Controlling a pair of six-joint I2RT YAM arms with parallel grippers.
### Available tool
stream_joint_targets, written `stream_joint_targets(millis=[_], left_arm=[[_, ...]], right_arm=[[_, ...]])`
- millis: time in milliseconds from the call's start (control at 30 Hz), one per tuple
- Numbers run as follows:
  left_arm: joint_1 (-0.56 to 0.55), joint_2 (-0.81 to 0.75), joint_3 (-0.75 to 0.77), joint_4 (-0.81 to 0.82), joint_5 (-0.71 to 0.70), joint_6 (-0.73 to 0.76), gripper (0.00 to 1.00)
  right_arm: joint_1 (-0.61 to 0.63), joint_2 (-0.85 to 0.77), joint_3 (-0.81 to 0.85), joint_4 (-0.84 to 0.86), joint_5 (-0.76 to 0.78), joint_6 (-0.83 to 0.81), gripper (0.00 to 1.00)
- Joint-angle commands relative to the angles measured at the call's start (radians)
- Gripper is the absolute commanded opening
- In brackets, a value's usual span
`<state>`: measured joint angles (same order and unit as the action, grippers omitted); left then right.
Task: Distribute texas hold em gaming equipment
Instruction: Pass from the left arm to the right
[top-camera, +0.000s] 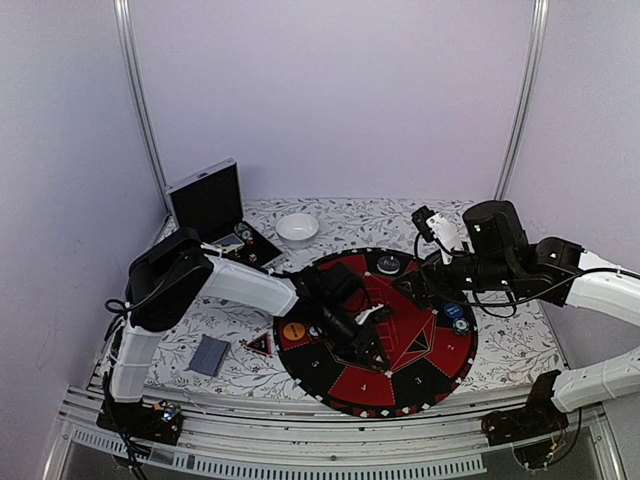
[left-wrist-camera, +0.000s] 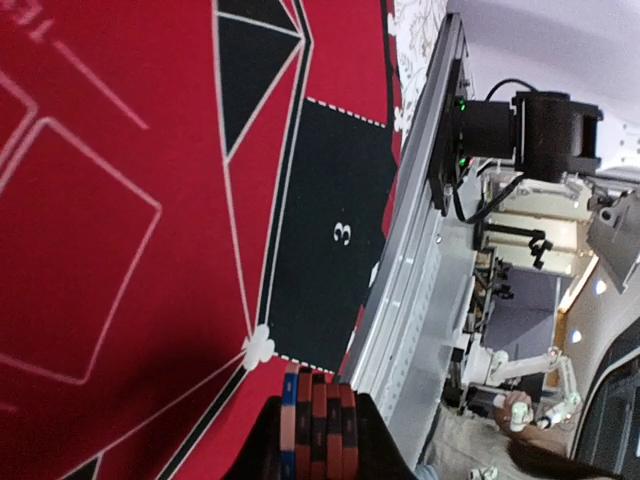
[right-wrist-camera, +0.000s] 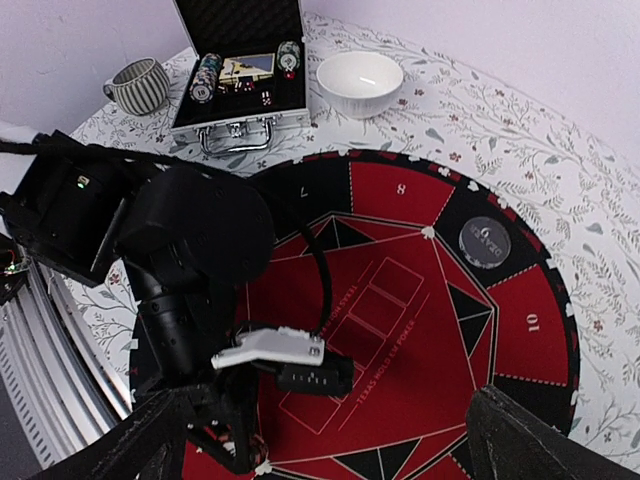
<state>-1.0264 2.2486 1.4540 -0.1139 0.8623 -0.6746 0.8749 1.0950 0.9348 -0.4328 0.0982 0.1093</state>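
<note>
My left gripper (top-camera: 374, 352) is shut on a stack of several striped-edge poker chips (left-wrist-camera: 320, 432), red-and-black with one blue-and-pink, held over the front part of the round red-and-black mat (top-camera: 425, 385) near segment 3 (left-wrist-camera: 342, 234). My right gripper (right-wrist-camera: 350, 452) is open and empty, high above the mat's right side (top-camera: 428, 274). An orange button disc (top-camera: 293, 331) lies on the mat's left segment. Blue discs (top-camera: 456, 313) lie on its right. A grey-blue card deck (top-camera: 210, 355) lies on the tablecloth to the left.
The open silver case (right-wrist-camera: 240, 110) at the back left holds more chips (right-wrist-camera: 205, 78). A white bowl (right-wrist-camera: 360, 82) and a striped mug (right-wrist-camera: 138, 86) stand beside it. A grey dealer disc (right-wrist-camera: 485, 242) lies on the mat's far edge. A metal rail (left-wrist-camera: 420, 250) runs along the table's front.
</note>
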Motion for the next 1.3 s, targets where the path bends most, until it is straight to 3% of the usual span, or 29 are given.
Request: stream_joint_targets(millis=[0, 133, 267, 367, 433, 533, 633, 833, 1067, 1267], left_arm=[[0.062, -0.143, -0.080, 0.239, -0.012, -0.177, 0.00], [0.102, -0.258, -0.192, 0.448, -0.086, -0.336, 0.00], [0.175, -0.358, -0.307, 0.685, -0.103, -0.496, 0.00], [0.202, -0.387, -0.367, 0.918, -0.073, -0.634, 0.00], [0.202, -0.388, -0.346, 0.977, -0.049, -0.682, 0.00], [0.199, -0.395, -0.310, 0.976, -0.031, -0.711, 0.00], [0.199, -0.419, -0.302, 0.932, -0.043, -0.708, 0.00], [0.196, -0.469, -0.273, 0.788, -0.065, -0.625, 0.00], [0.191, -0.468, -0.259, 0.789, -0.057, -0.623, 0.00], [0.185, -0.459, -0.249, 0.788, -0.052, -0.623, 0.00]], right_arm=[[-0.031, -0.018, 0.081, -0.116, -0.127, 0.140, 1.00], [-0.032, 0.025, 0.131, -0.137, -0.135, 0.231, 0.95], [-0.024, 0.079, 0.121, -0.072, -0.150, 0.149, 0.88], [0.004, 0.043, 0.025, 0.188, -0.156, -0.013, 0.87], [0.005, 0.009, -0.058, 0.417, -0.214, -0.136, 0.87], [0.004, -0.011, -0.158, 0.704, -0.274, -0.316, 0.88], [-0.001, 0.025, -0.203, 0.851, -0.291, -0.463, 0.89], [-0.041, 0.125, -0.153, 0.859, -0.324, -0.582, 0.87], [-0.042, 0.181, -0.125, 0.870, -0.361, -0.580, 0.78], [-0.051, 0.197, -0.119, 0.903, -0.379, -0.539, 0.64]])
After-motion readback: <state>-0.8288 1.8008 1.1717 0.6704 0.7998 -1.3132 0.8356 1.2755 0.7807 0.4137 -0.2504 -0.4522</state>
